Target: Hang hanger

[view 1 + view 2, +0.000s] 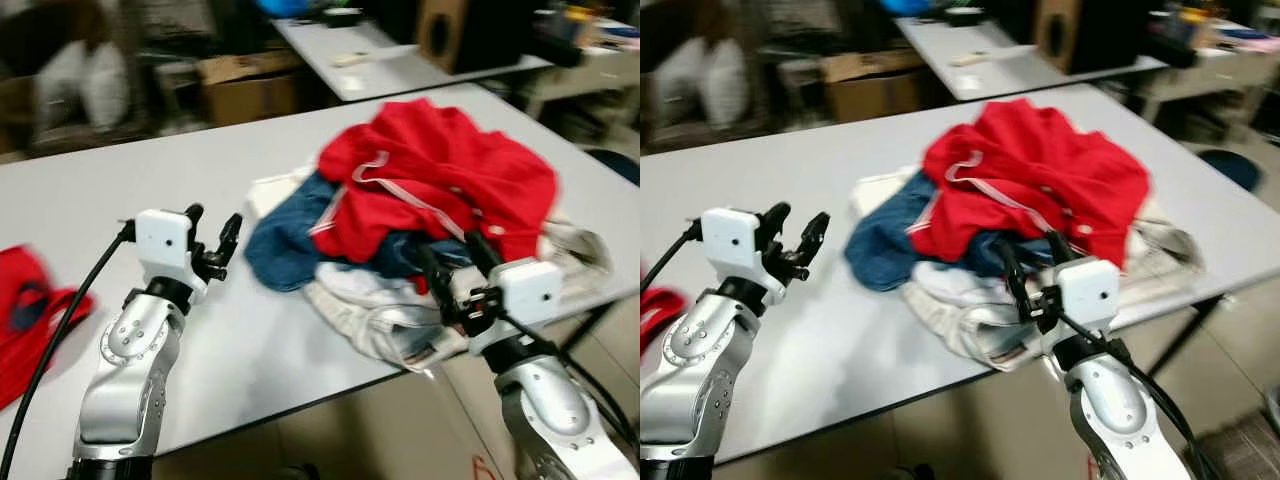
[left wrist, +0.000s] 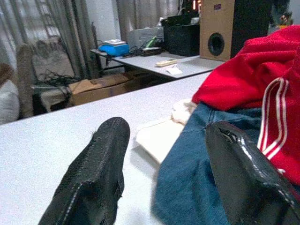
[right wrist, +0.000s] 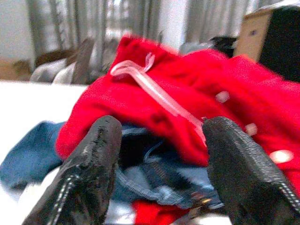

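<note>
Your left end effector (image 1: 218,237) is hovering just above the white bench (image 1: 120,190), fingers spread apart with nothing between them. Straight past its fingertips you've got the edge of a blue denim garment (image 1: 285,245), and a folded white cloth (image 2: 159,136) lying flat on the bench just beside that denim. Further out from that end effector sits the rest of the laundry pile, topped by a big red garment (image 1: 440,175) with white stripes.

Your right end effector (image 1: 455,262) is up at the near edge of the same pile, fingers also released and wide, holding nothing. Its tips are right at the clothes, over a pale crumpled garment (image 1: 375,320) that hangs partly over the bench edge. Whether the fingers actually touch fabric, you can't tell from these shots, everything's a bit motion-blurred.

There's white striped trim on the red garment, just ahead of and above your right end effector's open fingers. One end of the trim curls up near the top of the red heap and the rest runs down toward the end effector.

Off to the outer side of your left arm there's another red cloth (image 1: 30,320) lying at the bench edge, well apart from the pile. Behind the bench you can see a cardboard box (image 1: 250,85) and a second white table (image 1: 400,65).
</note>
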### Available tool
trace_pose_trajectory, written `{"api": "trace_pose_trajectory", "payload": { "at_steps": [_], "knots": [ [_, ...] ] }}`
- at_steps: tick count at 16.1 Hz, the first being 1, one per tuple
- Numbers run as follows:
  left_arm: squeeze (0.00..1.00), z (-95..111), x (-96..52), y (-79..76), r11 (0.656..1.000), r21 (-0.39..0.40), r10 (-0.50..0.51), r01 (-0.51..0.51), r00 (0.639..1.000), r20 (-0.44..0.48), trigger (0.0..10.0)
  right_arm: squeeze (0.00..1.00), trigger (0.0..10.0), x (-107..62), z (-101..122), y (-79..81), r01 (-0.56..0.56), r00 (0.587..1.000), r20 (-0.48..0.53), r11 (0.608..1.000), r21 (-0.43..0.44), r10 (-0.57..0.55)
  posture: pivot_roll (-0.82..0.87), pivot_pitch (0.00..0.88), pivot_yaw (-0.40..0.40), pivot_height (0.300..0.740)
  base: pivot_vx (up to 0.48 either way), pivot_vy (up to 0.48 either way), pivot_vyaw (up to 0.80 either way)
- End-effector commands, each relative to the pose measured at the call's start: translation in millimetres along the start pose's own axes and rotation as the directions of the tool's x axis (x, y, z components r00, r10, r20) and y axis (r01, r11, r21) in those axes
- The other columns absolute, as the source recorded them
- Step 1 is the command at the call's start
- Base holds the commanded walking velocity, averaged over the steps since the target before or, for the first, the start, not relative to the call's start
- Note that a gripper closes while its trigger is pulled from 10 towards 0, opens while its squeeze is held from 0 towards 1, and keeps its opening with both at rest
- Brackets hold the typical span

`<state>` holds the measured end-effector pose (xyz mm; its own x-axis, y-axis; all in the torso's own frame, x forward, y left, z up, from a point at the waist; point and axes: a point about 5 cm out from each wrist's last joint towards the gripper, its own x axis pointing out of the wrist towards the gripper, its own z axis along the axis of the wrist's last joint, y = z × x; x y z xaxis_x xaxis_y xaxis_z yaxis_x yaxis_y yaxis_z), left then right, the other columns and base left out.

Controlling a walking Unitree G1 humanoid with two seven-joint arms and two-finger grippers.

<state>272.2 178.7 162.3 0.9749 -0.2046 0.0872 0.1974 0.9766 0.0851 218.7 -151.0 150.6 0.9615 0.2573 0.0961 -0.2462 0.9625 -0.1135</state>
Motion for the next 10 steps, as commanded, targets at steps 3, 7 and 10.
{"api": "trace_pose_trajectory", "payload": {
  "at_steps": [3, 7, 10],
  "knots": [
    [0.0, 6, -10.6, 6.0, 0.998, 0.015, 0.057, -0.057, 0.998, 0.01, 10.0, 1.0, 10.0, -2.4, -1, 0.3, -0.011, 1.0, -0.002, 1.0, -0.01, 0.011, 0.09, 0.0, 0.073, 0.74, 0.0, 0.0, 0.8],
    [0.0, -4, -26.0, -4.4, 0.988, -0.02, 0.152, -0.153, 0.988, -0.025, 10.0, 1.0, 10.0, -11.6, 2, 11.9, -0.059, 0.998, -0.015, 0.998, 0.021, 0.06, 0.07, 0.021, 0.054, 0.74, 0.0, 0.0, 0.8],
    [0.0, -2, -50.6, -15.1, 0.993, -0.115, -0.03, 0.024, 0.998, -0.054, 10.0, 1.0, 10.0, -10.8, 9, 16.1, -0.112, 0.994, -0.01, 0.993, 0.049, 0.113, 0.11, 0.067, -0.016, 0.74, 0.0, 0.0, 0.8]
  ]
}}
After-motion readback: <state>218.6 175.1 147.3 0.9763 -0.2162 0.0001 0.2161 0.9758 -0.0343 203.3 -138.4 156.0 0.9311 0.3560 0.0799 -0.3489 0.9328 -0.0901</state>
